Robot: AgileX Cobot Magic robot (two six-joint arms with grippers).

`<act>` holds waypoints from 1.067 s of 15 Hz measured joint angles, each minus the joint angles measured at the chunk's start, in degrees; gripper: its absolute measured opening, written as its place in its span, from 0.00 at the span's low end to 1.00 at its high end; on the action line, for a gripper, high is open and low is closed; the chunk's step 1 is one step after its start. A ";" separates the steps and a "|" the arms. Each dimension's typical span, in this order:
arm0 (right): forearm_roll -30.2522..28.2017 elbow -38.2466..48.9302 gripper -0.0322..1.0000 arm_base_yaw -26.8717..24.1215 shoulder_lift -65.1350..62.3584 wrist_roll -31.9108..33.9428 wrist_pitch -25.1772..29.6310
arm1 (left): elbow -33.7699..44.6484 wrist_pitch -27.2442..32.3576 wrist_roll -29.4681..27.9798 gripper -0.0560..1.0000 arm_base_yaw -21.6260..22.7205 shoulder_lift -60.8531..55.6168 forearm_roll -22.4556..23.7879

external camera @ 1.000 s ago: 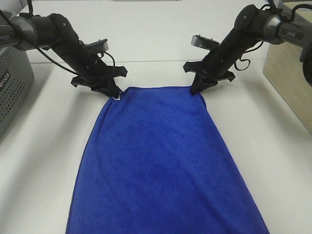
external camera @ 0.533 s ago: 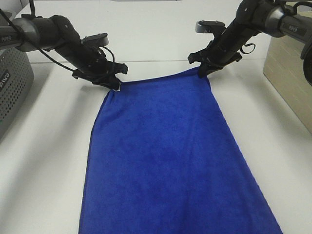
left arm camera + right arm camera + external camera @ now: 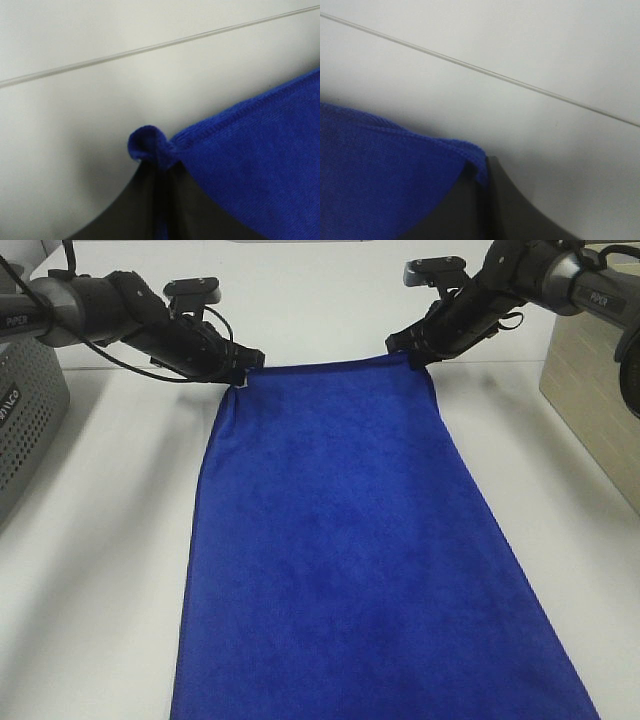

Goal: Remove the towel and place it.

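The deep-blue towel (image 3: 350, 540) lies stretched over the white table, running from the far middle down past the near edge of the exterior high view. My left gripper (image 3: 240, 372) is shut on its far left corner, which shows bunched between the fingers in the left wrist view (image 3: 150, 145). My right gripper (image 3: 415, 358) is shut on its far right corner, seen pinched in the right wrist view (image 3: 475, 160). The far edge of the towel is held taut between both grippers, near the table's seam line.
A grey perforated basket (image 3: 25, 415) stands at the left edge of the table. A beige box (image 3: 590, 390) stands at the right edge. The white table (image 3: 100, 540) is bare on both sides of the towel.
Both grippers have moved away from the camera toward the back of the table, pulling the towel along with them. The towel's far edge now lies farther back and flatter.
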 joint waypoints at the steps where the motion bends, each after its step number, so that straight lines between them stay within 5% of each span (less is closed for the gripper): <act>1: -0.11 0.00 0.03 0.00 0.17 0.00 -1.03 | 0.00 -1.26 2.23 0.08 -0.23 0.06 -0.92; 7: -2.86 0.00 0.03 -0.69 1.43 1.09 -5.39 | -0.06 -10.71 7.16 0.08 -2.58 2.06 -2.58; 16: -2.64 0.00 0.03 -3.21 2.23 2.64 -8.37 | -14.09 -8.25 7.56 0.08 -3.50 10.03 -2.98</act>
